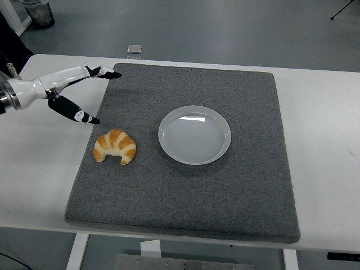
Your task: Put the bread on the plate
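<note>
A golden croissant [115, 146] lies on the grey mat [185, 202], at its left side. An empty white plate [194, 135] sits on the mat's middle, to the right of the croissant. My left hand [95, 95] comes in from the left edge with fingers spread and holds nothing. It hovers over the mat's left edge, just behind and left of the croissant, its thumb [76, 111] pointing toward the bread. The right arm is out of view.
The mat covers most of the white table [326, 146]. A small grey object [134, 49] lies on the floor beyond the table's far edge. A dark bin [39, 12] stands on the floor at top left.
</note>
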Controlling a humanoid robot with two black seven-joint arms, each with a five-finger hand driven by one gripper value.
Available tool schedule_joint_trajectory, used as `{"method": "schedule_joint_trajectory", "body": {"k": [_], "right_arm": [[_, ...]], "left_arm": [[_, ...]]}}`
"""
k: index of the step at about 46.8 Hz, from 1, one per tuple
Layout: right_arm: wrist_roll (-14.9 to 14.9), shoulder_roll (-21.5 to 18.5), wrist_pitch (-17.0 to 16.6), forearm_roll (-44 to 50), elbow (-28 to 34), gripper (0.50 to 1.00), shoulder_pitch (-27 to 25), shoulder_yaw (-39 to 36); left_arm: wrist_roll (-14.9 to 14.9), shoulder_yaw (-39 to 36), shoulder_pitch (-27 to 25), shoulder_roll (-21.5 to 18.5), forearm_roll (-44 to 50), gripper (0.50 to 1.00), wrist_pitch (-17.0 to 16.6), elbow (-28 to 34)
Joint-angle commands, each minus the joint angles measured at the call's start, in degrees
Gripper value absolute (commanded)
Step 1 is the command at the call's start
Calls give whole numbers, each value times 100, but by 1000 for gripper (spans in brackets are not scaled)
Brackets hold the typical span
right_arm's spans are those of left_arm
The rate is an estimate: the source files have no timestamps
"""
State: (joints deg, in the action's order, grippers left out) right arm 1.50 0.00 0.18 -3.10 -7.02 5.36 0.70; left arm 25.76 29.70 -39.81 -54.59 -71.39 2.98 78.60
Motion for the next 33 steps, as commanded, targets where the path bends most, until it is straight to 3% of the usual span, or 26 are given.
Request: {"method": "schedule_joint_trajectory", "body": {"k": [1, 5, 33], "right_arm": [[0, 0, 0, -7, -1, 952, 0, 0], [0, 0, 0, 2, -1, 952, 0, 0], [0, 0, 0, 2, -1, 952, 0, 0]], "left_arm": [[-9, 0, 306, 229, -497, 994, -587, -11], [-18, 0, 500, 458, -797, 994, -834, -29], [-27, -210, 571, 775, -1236, 994, -817, -143]]}}
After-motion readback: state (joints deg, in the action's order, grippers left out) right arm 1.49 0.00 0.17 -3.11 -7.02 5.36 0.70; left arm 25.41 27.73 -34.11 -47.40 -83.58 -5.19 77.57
